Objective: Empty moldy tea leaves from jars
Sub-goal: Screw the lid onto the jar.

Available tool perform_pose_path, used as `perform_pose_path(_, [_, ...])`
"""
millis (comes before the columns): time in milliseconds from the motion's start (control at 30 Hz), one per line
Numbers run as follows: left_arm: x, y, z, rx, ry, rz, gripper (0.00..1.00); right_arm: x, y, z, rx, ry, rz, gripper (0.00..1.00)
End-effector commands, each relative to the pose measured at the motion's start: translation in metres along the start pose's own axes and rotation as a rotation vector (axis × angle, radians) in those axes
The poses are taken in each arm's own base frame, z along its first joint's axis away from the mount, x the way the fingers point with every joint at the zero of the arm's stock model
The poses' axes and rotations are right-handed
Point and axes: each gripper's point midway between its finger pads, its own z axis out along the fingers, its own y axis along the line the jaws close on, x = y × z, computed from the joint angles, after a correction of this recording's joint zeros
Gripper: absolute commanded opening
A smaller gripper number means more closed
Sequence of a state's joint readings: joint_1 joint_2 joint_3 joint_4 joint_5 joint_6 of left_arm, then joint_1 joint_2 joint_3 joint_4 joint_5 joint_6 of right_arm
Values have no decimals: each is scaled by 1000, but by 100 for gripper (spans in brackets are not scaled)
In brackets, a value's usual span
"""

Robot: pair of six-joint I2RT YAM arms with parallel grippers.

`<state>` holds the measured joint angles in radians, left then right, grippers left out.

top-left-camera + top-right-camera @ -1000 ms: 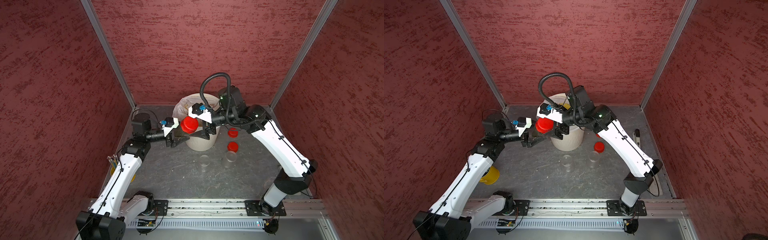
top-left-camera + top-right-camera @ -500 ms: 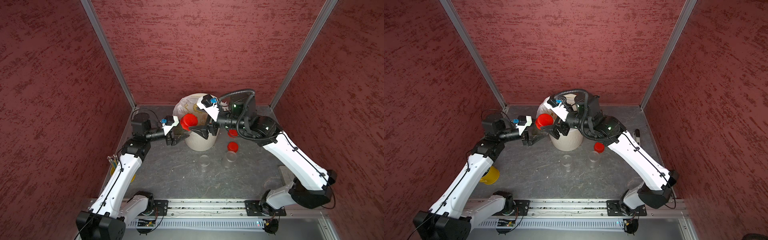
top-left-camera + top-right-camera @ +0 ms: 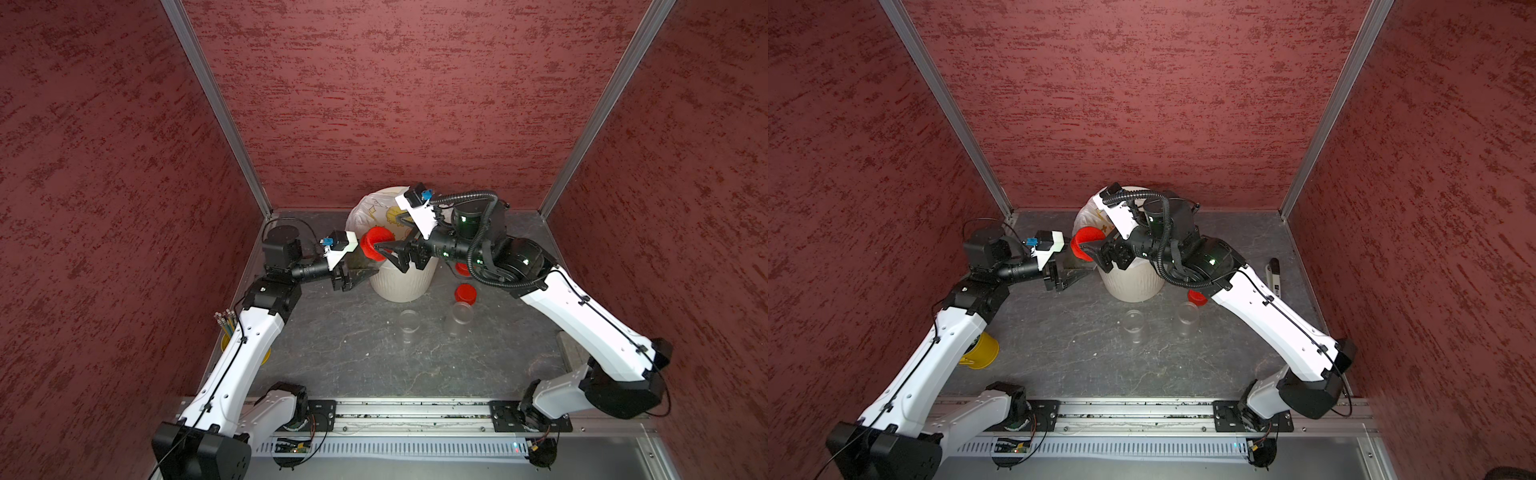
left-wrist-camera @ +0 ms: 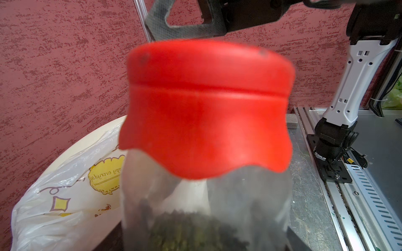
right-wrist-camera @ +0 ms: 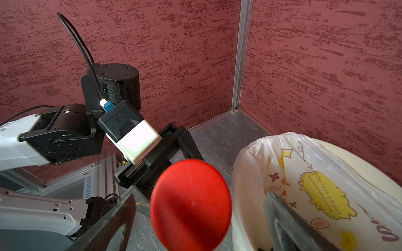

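Beside the cream ribbed bin [image 3: 399,286] with its white printed bag [image 5: 304,184], the left claw [image 3: 365,268] pinches a small clear cylindrical jar [image 4: 206,206], held off the grey counter [image 3: 353,353] and tipped on its side. Dark olive-brown moldy tea leaves [image 4: 191,232] show inside. Its round red cap [image 4: 206,108] is on, and the right claw [image 5: 199,195] is spread to either side of that cap, with gaps visible in the right wrist view.

We are seeing a bright red cap [image 4: 206,104] on a clear jar [image 4: 250,195] of olive-brown leaves [image 4: 191,232], and a cream ribbed bin [image 3: 399,286] holding a white, yellow-patterned bag [image 5: 250,173].
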<state>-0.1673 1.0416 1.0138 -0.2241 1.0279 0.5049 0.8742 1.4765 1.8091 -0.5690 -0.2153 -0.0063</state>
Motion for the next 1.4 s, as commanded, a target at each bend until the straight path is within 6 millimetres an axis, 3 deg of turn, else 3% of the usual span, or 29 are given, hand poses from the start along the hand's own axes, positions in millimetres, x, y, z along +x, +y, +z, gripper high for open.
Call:
perform_pose_path(0, [-6,1,-2,-8,-15,18,63,0,3,8,-13,-10,29,92])
perform_pose_path(467, [-5,2,-1,-7,-14,17,63,16,4,25,-24,36,37,86])
perform_pose_path(1000, [-6,1,-2,-4,-16,20,63,21,8,30,-57,63,24,68])
perform_pose_path(1367, [-8,-2,-3,1,-17,20,63,30,6,25,-52,93,-63,48])
